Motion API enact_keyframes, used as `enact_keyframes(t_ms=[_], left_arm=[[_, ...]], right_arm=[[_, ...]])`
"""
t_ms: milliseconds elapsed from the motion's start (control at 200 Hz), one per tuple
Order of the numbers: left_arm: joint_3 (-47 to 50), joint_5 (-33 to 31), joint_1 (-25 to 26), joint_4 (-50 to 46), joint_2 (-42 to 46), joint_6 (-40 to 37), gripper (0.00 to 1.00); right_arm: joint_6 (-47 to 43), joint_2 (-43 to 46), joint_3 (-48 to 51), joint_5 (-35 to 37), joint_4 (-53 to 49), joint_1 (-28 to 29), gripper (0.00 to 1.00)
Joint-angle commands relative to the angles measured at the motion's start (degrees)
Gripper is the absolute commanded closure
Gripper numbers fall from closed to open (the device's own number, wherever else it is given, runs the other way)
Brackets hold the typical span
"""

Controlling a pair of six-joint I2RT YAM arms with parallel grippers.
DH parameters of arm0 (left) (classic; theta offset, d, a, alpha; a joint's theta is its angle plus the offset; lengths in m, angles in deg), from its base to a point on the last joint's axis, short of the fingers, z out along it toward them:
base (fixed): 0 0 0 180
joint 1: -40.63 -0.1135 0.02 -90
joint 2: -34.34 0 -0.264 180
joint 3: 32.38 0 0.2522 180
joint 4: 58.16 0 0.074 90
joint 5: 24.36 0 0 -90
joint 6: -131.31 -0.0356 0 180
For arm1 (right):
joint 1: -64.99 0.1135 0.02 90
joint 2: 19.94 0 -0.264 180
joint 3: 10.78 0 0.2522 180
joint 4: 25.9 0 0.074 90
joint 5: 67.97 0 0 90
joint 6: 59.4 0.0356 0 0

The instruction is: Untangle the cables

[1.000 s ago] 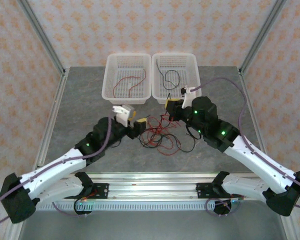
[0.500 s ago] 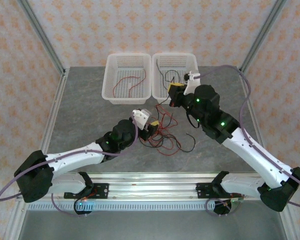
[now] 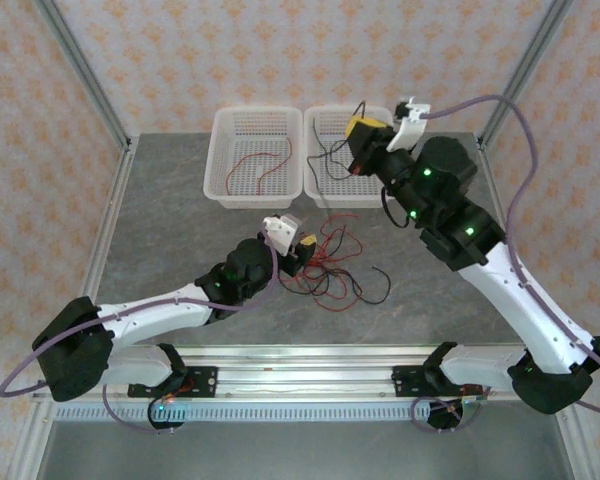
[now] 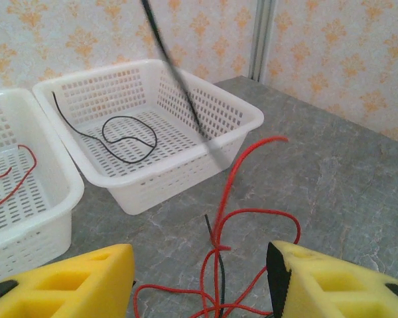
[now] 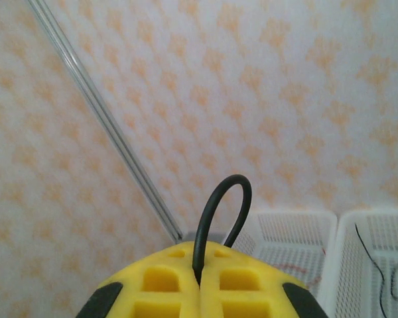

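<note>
Right gripper (image 5: pixel 199 281) pinches black cable (image 5: pixel 233 178) — over basket (image 3: pixel 325 110).

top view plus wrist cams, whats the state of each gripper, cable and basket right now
left gripper: open, low at the tangle, red strands between its fingers
right gripper: shut on the pinched cable, raised near the right basket
pinched cable: black, looping out past the fingers
tangle: red and black, knotted on the table
left basket: holds one red cable
right basket: holds one loose black cable
</note>
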Motion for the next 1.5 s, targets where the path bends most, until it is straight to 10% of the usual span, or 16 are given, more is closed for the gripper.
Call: enact_keyframes(t_ms=[0, 681, 896, 966, 1492], left_arm=[[0.79, 0.20, 0.38, 3.64, -1.74, 1.50, 0.44], [6.24, -4.48, 0.38, 1.54, 6.20, 6.76, 0.39], [8.21, -6.36, 0.38, -0.61, 13.09, 8.82, 0.14], [8.82, -6.45, 0.38, -0.73, 15.18, 9.32, 0.01], [14.46, -3.41, -1.05, -0.32, 28.55, 14.26, 0.01]], right_arm=[[-1.80, -2.08, -6.19, 1.34, -0.66, -0.41, 1.00], [-13.30, -19.74, -37.73, 11.19, -0.21, -1.27, 1.00], [-16.29, -25.91, -45.47, 13.36, 0.60, -2.26, 1.00], [-16.55, -27.49, -45.74, 13.73, 0.95, -3.15, 1.00], [-11.58, -42.49, -31.93, 10.22, 4.72, -14.60, 1.00]])
